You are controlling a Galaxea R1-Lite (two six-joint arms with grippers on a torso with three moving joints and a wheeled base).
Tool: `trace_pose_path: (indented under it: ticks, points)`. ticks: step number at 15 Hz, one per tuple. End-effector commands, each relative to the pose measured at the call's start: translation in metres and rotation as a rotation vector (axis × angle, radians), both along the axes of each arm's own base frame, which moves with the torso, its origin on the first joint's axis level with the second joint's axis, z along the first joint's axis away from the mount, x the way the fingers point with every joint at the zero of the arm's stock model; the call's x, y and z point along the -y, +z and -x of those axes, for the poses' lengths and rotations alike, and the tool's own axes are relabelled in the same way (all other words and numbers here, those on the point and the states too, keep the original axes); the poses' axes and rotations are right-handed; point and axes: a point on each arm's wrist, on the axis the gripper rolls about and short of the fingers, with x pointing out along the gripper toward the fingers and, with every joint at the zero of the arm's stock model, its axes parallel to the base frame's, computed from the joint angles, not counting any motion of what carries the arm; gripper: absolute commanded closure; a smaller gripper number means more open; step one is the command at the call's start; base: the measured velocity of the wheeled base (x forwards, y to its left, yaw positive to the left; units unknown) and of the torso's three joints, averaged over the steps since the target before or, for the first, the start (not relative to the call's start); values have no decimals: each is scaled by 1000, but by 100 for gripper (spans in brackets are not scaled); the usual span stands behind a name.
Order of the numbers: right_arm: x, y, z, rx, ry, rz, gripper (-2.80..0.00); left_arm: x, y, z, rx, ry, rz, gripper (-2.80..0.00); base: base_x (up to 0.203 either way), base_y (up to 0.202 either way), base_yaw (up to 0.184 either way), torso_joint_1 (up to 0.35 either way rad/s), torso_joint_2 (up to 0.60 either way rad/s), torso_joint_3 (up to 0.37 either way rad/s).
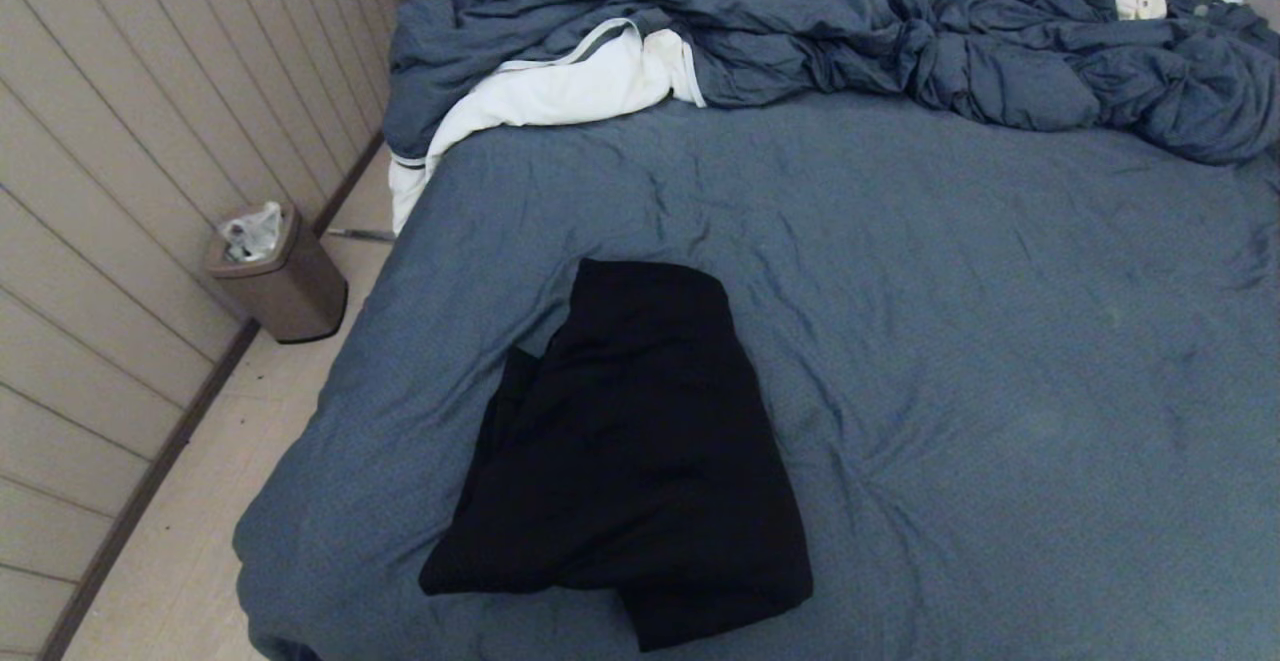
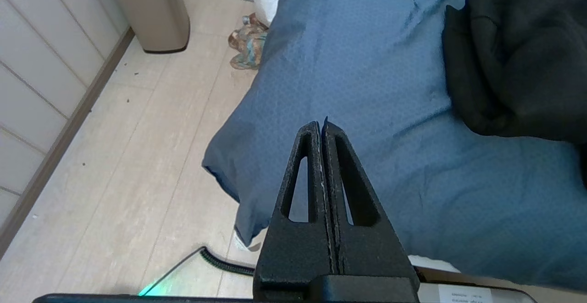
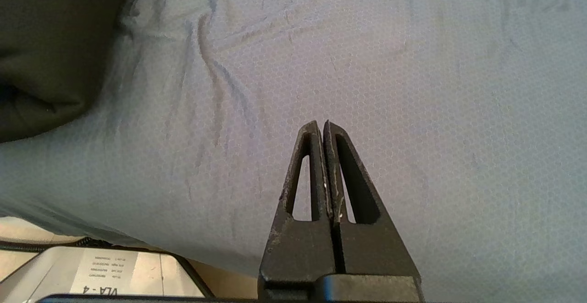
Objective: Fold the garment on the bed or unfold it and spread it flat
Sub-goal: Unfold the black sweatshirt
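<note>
One black hoodie (image 1: pixel 630 451) lies folded into a compact, roughly rectangular bundle on the bed (image 1: pixel 1000 341), toward its near left part, with the bundle's longer side running from near to far. Its near edge sits close to the bed's near edge, and a smaller flap juts out on the left side. The blue-grey sheet around it is lightly wrinkled. At the far end of the bed a rumpled blue-grey comforter (image 1: pixel 850 31) is heaped across the width, and a white cloth with a dark stripe (image 1: pixel 560 91) spills from under it over the far left corner.

Neither arm shows in the head view. The left gripper (image 2: pixel 322 124) hangs above the near left corner of the bed, its fingers pressed together and holding nothing, the hoodie well off to its right. The right gripper (image 3: pixel 321 124) hangs over bare sheet to the right of the hoodie, likewise closed and empty.

On the floor to the left, a brown waste bin (image 1: pixel 280 286) stands against the panelled wall (image 1: pixel 110 191).
</note>
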Motion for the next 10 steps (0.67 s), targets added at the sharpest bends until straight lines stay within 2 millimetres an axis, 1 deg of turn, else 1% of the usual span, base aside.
trace_pose_path:
  ticks: [1,5,6,8,9,10]
  points:
    - [0,0,0,-1,2,-1,0,0,0,0,-1,0,1,0,0,0,0,0,0,0]
    - [0,1,0,-8,0,4,0,0,0,0,-1,0,1,0,0,0,0,0,0,0]
    - [0,7,3,-13,-1,7,0,0,0,0,-1,0,1,0,0,0,0,0,0,0]
    - [0,36,15,-10,8,10,0,0,0,0,-1,0,1,0,0,0,0,0,0,0]
    - [0,56,20,-18,18,10,0,0,0,0,-1,0,1,0,0,0,0,0,0,0]
    - [0,74,18,-56,29,10,0,0,0,0,-1,0,-3,0,0,0,0,0,0,0]
